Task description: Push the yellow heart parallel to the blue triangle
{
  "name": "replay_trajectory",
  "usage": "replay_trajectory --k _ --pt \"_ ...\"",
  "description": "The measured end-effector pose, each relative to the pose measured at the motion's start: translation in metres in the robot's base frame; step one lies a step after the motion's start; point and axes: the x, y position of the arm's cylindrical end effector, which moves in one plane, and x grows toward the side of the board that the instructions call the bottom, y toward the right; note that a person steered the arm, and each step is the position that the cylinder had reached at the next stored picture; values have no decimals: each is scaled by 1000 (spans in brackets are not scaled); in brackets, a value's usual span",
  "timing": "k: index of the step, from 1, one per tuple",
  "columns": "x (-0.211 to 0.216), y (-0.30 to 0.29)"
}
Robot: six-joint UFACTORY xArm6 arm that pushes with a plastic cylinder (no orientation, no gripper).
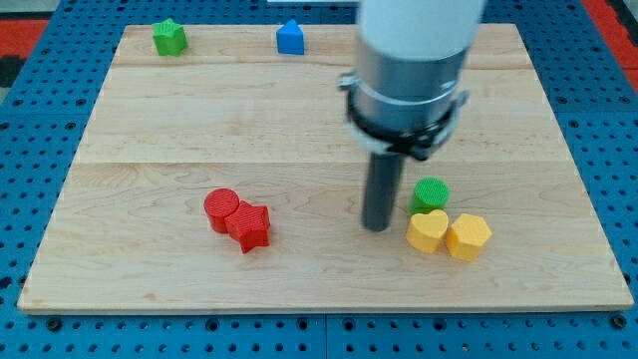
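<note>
The yellow heart [428,231] lies at the lower right of the wooden board, touching a yellow hexagon [469,237] on its right and a green cylinder [431,194] just above it. The blue triangle [290,37] sits at the view's top, left of centre. My tip [377,226] is down on the board just left of the yellow heart, a small gap apart from it. The rod rises into the grey and white arm body above.
A red cylinder [222,208] and a red star [249,227] touch each other at the lower left. A green star [169,38] sits at the top left. The wooden board [150,140] lies on a blue perforated table [30,120].
</note>
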Motion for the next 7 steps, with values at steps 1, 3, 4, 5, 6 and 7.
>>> replay_trajectory --k 1,3,4,5,6,7 --pt "34 13" --pt "-9 102" --pt "-52 125" --pt "-95 99" --pt "-129 63" --pt "-187 46"
